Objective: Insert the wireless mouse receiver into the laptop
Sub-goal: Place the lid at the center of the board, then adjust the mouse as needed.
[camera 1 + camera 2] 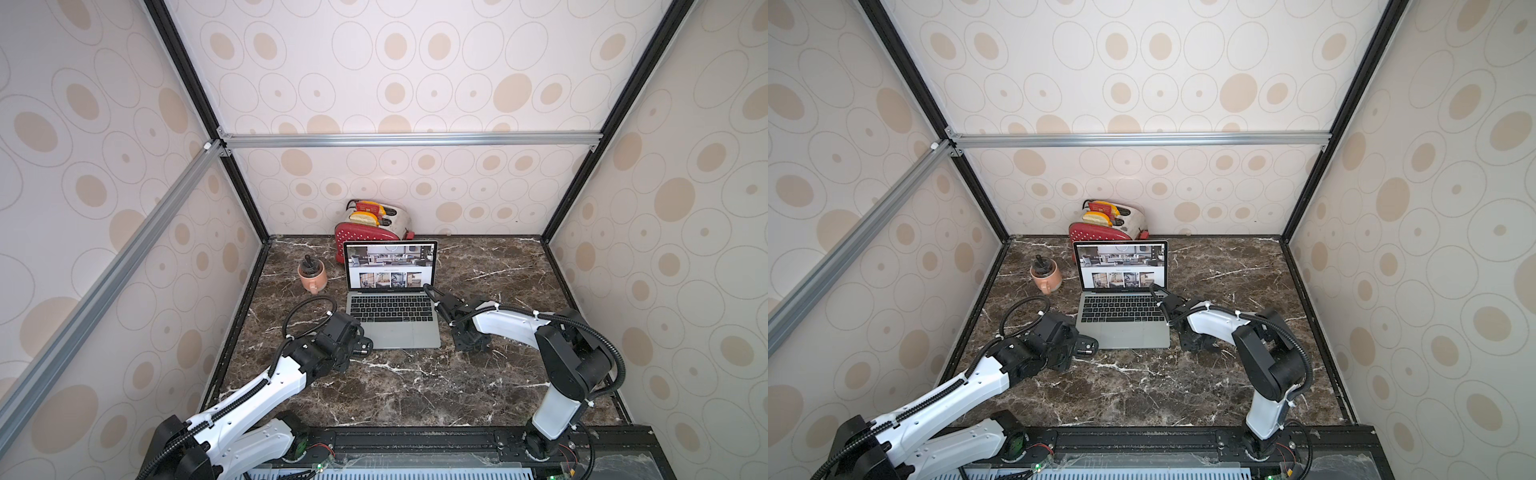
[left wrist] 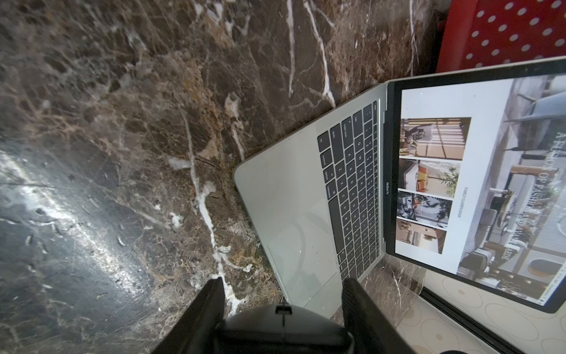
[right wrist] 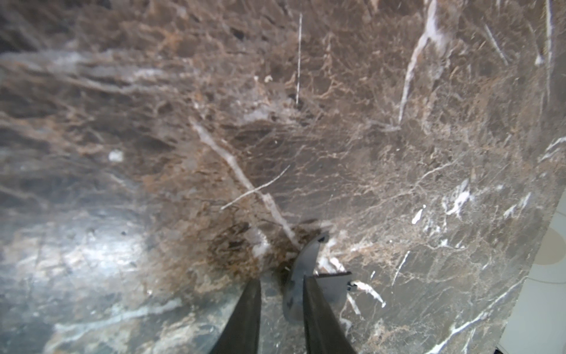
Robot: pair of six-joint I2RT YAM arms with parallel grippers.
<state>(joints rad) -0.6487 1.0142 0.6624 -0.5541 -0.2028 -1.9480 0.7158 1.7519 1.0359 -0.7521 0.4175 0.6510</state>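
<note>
The open laptop (image 1: 392, 320) sits mid-way across the marble table (image 1: 415, 386), screen facing the near edge, while the left gripper (image 2: 283, 282) at its near-left corner clamps a black mouse (image 2: 283, 325) and the right gripper (image 3: 280, 280), just right of the laptop, points down with jaws narrowly apart at a grey curved plate (image 3: 306, 254).

You have one laptop (image 1: 392, 316) and one marble table (image 1: 415, 386) to count. Add one toaster (image 1: 365, 239) with two yellow-and-red pieces (image 1: 361, 217) in its slots, and one pink mug (image 1: 312, 278). You see two arms, the left arm (image 1: 266, 386) and the right arm (image 1: 507, 328), and so two grippers, the left gripper (image 2: 283, 280) and the right gripper (image 3: 280, 279). Last, you have one black mouse (image 2: 283, 328) and one grey curved cover (image 3: 301, 266)
</note>
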